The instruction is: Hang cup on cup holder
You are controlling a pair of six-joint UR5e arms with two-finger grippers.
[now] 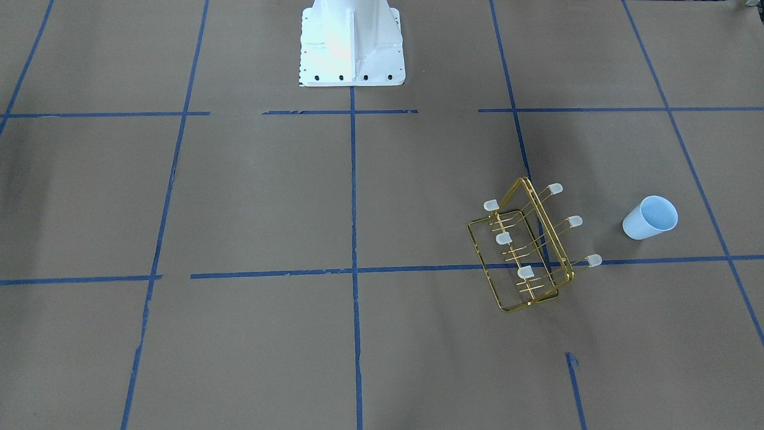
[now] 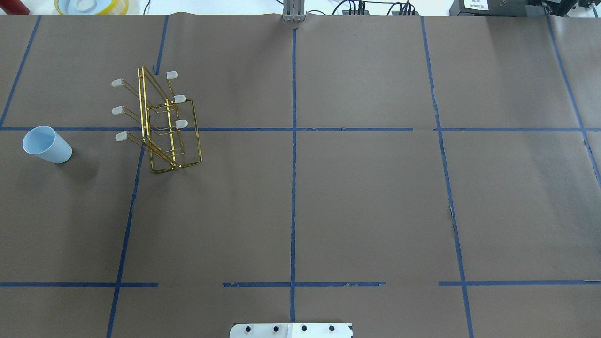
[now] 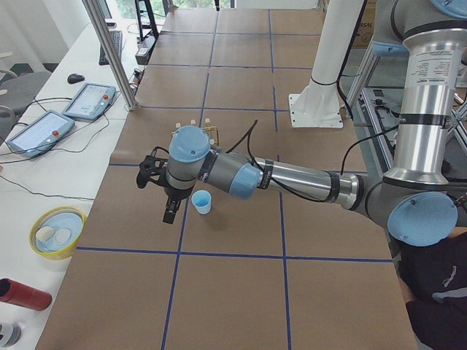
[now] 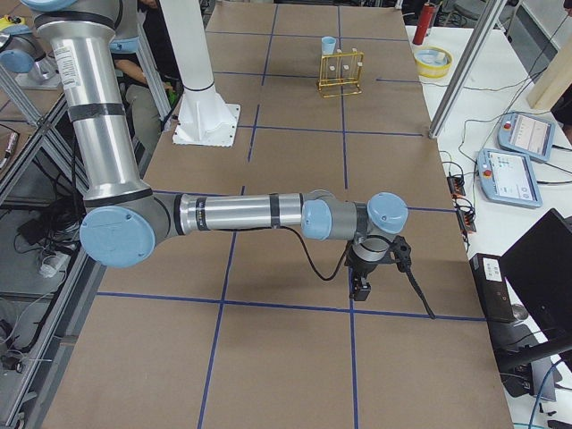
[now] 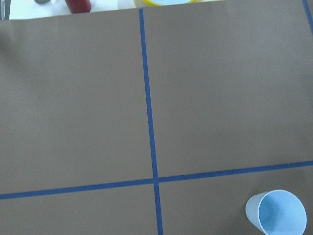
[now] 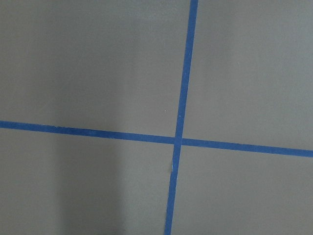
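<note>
The task looks to be at its opening step, the reach for the cup (image 2: 47, 144). The cup stands mouth-up and untouched at the robot's far left, apart from the upright gold wire cup holder (image 2: 145, 117), whose capped prongs are all bare. Next, the left gripper (image 3: 168, 210) would need to descend, grasp the cup's wall and tip it over a prong. The left arm stretches out low with its gripper pointing down near the cup, and the right gripper (image 4: 362, 284) hangs far from both; both pairs of jaws are wide open.
</note>
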